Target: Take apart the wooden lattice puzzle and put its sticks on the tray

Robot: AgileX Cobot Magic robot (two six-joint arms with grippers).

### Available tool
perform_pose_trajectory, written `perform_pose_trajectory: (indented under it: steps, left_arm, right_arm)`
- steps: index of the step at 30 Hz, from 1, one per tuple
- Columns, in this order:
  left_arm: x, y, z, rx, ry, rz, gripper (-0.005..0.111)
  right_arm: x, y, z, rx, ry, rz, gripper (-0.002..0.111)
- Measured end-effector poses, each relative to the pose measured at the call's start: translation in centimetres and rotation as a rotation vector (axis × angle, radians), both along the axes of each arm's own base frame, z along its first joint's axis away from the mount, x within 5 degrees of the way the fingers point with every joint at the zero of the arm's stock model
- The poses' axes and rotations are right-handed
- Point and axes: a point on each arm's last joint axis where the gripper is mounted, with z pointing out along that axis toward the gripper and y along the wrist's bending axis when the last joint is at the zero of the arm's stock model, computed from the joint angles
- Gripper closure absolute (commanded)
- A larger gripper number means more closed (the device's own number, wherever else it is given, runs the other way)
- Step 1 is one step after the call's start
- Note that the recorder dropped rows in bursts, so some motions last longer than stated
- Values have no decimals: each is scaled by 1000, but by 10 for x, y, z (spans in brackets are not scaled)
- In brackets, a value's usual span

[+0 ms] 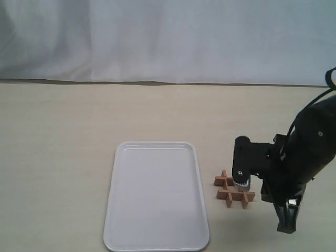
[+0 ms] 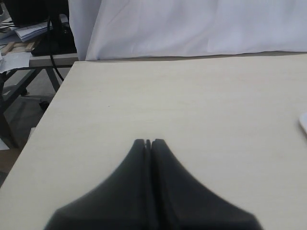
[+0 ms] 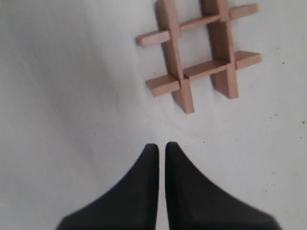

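Observation:
The wooden lattice puzzle (image 1: 233, 191) lies assembled on the table, just right of the white tray (image 1: 156, 195). Its four sticks are still interlocked in a hash shape (image 3: 199, 52). A black part of the right arm hangs over the puzzle's middle in the exterior view. My right gripper (image 1: 287, 224) (image 3: 161, 146) is shut and empty, its tips a short way off the puzzle and touching none of the strips. My left gripper (image 2: 148, 142) is shut on nothing over bare table, and it does not show in the exterior view. The tray holds nothing.
The pale tabletop runs back to a white cloth backdrop (image 1: 168, 42). In the left wrist view the table's edge (image 2: 45, 120) drops off beside a cluttered stand (image 2: 29, 43). A sliver of the tray's rim (image 2: 303, 123) shows there too.

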Motion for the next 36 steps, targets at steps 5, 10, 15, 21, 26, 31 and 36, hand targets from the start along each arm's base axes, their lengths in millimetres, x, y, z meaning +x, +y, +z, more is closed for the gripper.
perform_pose_trajectory:
  steps: [5,10,15,21,26,31,36]
  left_arm:
    - [0,0,0,0,0,0,107]
    - [0,0,0,0,0,0,107]
    - [0,0,0,0,0,0,107]
    - [0,0,0,0,0,0,107]
    - [0,0,0,0,0,0,107]
    - [0,0,0,0,0,0,107]
    - [0,0,0,0,0,0,107]
  right_arm:
    - [5,1,-12,-6,-24,44,93]
    - [8,1,-22,-11,-10,57,68]
    - [12,3,-22,1,-57,64,68]
    - [15,3,-31,-1,-45,81,68]
    - [18,4,-41,0,-35,91,68]
    - [19,5,-48,1,-29,94,69]
    - [20,4,-50,-12,-29,117,79]
